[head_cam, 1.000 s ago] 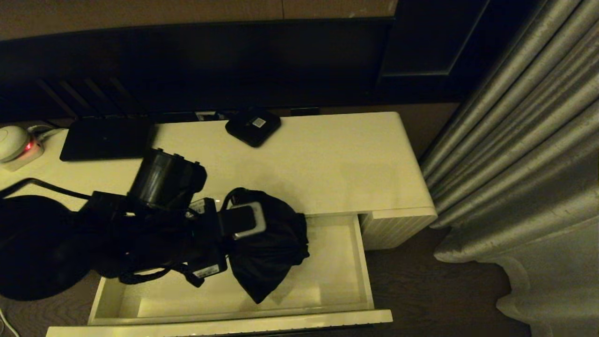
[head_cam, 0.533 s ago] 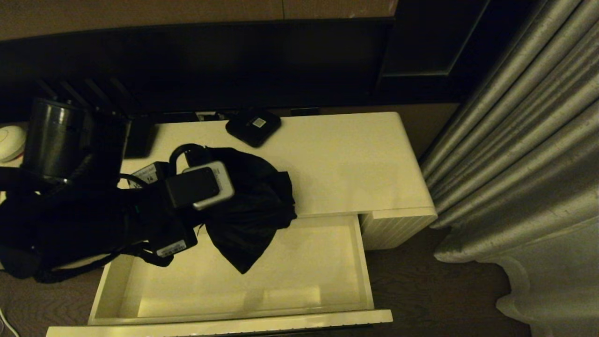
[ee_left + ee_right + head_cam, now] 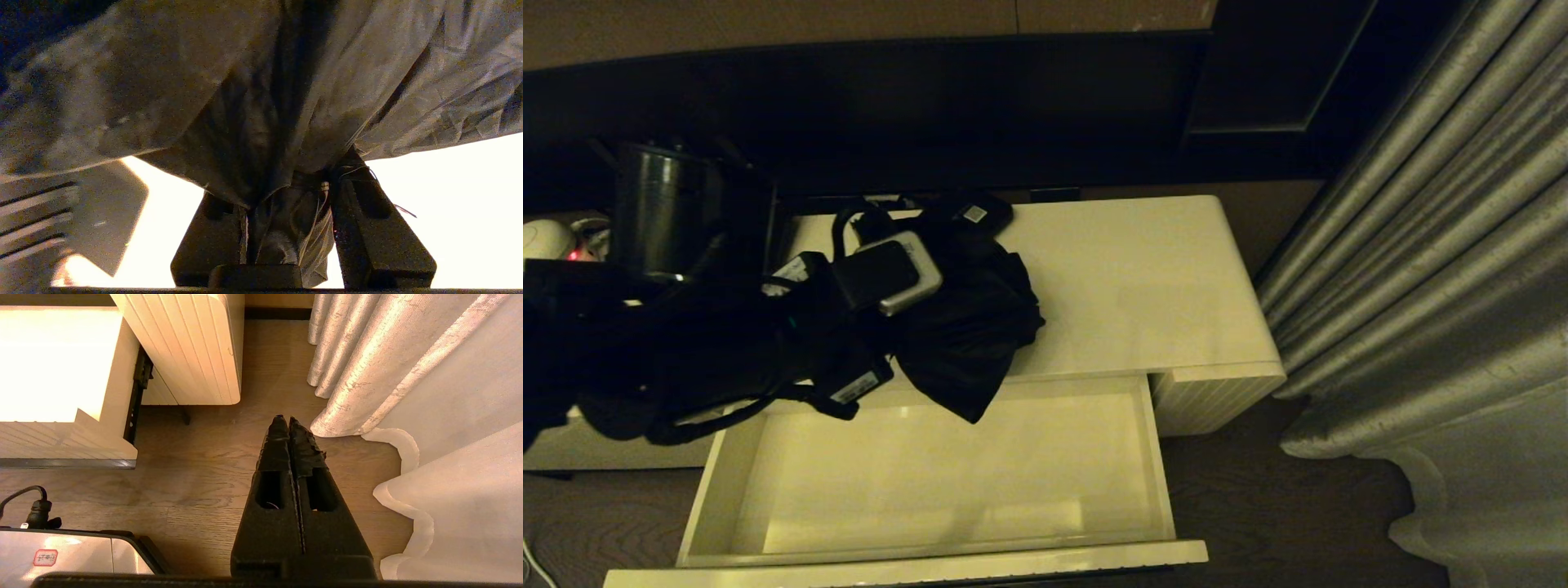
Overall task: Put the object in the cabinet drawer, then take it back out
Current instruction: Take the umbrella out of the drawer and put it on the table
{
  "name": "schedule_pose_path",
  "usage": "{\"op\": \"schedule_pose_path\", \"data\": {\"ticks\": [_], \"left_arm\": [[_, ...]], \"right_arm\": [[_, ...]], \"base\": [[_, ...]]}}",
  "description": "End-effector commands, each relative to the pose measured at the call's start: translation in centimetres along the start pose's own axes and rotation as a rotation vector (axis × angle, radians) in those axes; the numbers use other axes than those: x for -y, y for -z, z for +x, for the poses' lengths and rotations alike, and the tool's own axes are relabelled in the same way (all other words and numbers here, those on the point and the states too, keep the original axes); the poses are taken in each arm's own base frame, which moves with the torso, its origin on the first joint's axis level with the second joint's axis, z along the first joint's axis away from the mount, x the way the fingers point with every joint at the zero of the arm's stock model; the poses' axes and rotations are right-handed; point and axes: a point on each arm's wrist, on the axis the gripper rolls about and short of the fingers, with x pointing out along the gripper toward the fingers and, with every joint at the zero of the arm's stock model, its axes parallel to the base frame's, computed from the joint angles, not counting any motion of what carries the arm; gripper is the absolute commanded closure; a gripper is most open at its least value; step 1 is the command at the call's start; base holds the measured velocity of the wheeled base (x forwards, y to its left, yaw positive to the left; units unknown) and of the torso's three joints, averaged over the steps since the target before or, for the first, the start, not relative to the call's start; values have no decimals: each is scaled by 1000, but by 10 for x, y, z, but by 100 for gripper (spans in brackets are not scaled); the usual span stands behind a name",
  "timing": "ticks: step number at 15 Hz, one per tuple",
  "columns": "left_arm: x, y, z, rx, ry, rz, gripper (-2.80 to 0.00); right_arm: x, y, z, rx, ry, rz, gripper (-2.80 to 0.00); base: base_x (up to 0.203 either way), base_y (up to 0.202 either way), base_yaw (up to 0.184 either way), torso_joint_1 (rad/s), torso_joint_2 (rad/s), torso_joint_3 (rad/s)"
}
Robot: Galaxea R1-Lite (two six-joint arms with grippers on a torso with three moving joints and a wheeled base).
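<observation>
The black folding umbrella [image 3: 968,331] hangs in my left gripper [image 3: 923,318] above the cabinet top, its loose fabric drooping over the top's front edge. A cable loop [image 3: 848,222] sticks up behind the gripper. In the left wrist view both fingers [image 3: 376,232] press bunched umbrella fabric [image 3: 261,81] between them; the fingertips are hidden by cloth. The cream drawer [image 3: 947,482] stands pulled out below, its pale interior bare. My right gripper [image 3: 286,421] is shut on nothing, low over the wooden floor beside the drawer's side [image 3: 118,396].
A small black box with a white label [image 3: 976,214] sits at the back of the cabinet top [image 3: 1143,286], partly behind the umbrella. A white round device with a red light [image 3: 547,241] is far left. Grey curtains [image 3: 1437,286] hang on the right.
My left gripper has lifted the umbrella up out of the drawer and carried it back over the cabinet top. The drawer has stayed open.
</observation>
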Motion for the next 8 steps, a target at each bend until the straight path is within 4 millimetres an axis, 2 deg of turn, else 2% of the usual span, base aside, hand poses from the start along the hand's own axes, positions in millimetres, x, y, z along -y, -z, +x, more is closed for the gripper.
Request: {"op": "schedule_pose_path", "data": {"ticks": [1,3,5,8], "left_arm": [[8,-5,41,-52,41,-14,0],[12,-9,64,-56,51,-27,0],[11,-15,76,-47,47,-34,0],[9,-18,80,-44,37,-25,0]], "right_arm": [[0,0,0,0,-1,0,0],[0,0,0,0,-1,0,0],[0,0,0,0,-1,0,0],[0,0,0,0,-1,0,0]], "base": [[0,0,0,0,0,0],[0,0,0,0,0,0],[0,0,0,0,0,0],[0,0,0,0,0,0]]}}
